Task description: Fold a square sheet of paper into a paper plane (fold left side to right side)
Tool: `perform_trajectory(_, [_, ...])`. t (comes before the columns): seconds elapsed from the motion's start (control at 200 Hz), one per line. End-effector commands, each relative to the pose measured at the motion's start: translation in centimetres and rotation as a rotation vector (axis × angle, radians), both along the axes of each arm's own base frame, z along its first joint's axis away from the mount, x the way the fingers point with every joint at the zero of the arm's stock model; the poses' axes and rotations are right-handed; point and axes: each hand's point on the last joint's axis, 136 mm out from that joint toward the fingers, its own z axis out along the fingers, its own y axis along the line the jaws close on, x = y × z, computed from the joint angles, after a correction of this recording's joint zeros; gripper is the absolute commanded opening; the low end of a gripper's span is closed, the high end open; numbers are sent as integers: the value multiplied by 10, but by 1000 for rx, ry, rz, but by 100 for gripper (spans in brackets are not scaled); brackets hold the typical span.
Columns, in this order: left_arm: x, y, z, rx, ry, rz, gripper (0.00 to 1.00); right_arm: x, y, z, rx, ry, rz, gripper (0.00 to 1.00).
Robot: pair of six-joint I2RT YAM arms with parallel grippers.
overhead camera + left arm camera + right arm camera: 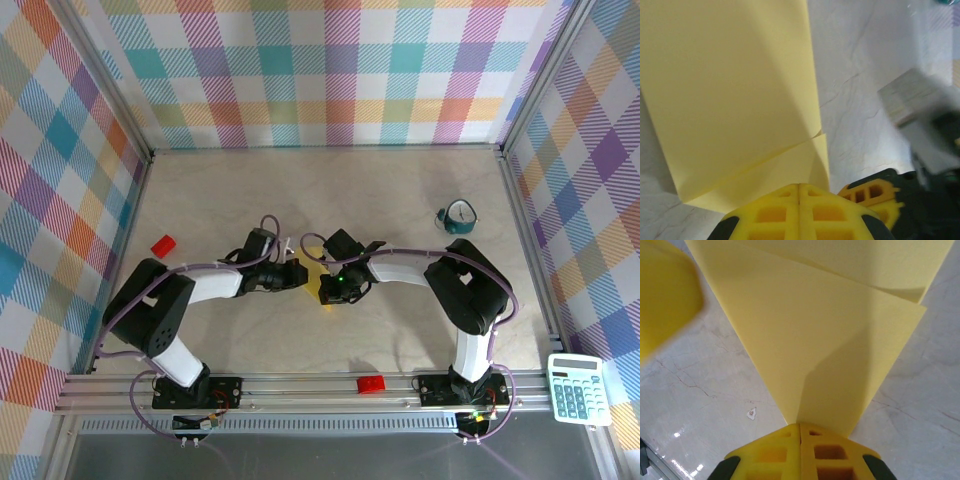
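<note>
Starting at the left of the top view, a small red brick (162,244) is lying on the table (400,190), well apart from the work. Moving right, your left arm is reaching toward the middle, and your left gripper (298,275) is sitting at the left edge of the square sheet of paper (317,272). In the left wrist view, its yellow fingers (775,215) are pressing tightly together with no gap showing. The yellow sheet (730,100) is lying right at their tips, with a folded layer showing as a slanting edge near them. You cannot tell whether the paper is being pinched or just pressed down.

The sheet itself is lying at the centre of the table, between the two grippers and mostly hidden by them from above.

Further right, your right gripper (327,290) is meeting the sheet from the other side. In the right wrist view, its fingers (822,452) are likewise closing flush against each other. The paper (810,340) is narrowing to a corner at their tips, with a second layer lying across the top, and whether it is caught between them is unclear.

Beyond that, another red brick (371,384) is resting on the front rail, a teal object (458,217) is sitting toward the right, and a calculator (578,388) is lying at the near right corner.
</note>
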Motion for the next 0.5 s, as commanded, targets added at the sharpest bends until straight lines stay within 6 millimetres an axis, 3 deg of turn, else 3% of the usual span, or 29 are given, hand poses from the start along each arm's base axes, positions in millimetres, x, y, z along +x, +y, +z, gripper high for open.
perform_trajectory(0.0, [6, -6, -6, 9, 5, -3, 0, -14, -32, -39, -152, 45, -7, 0])
perform_trajectory(0.225, [-2, 5, -35, 98, 56, 10, 0, -11, -16, -23, -63, 37, 14, 0])
perform_trajectory(0.495, [-12, 14, -47, 142, 90, 7, 0, 7, 12, 22, 85, -12, 23, 0])
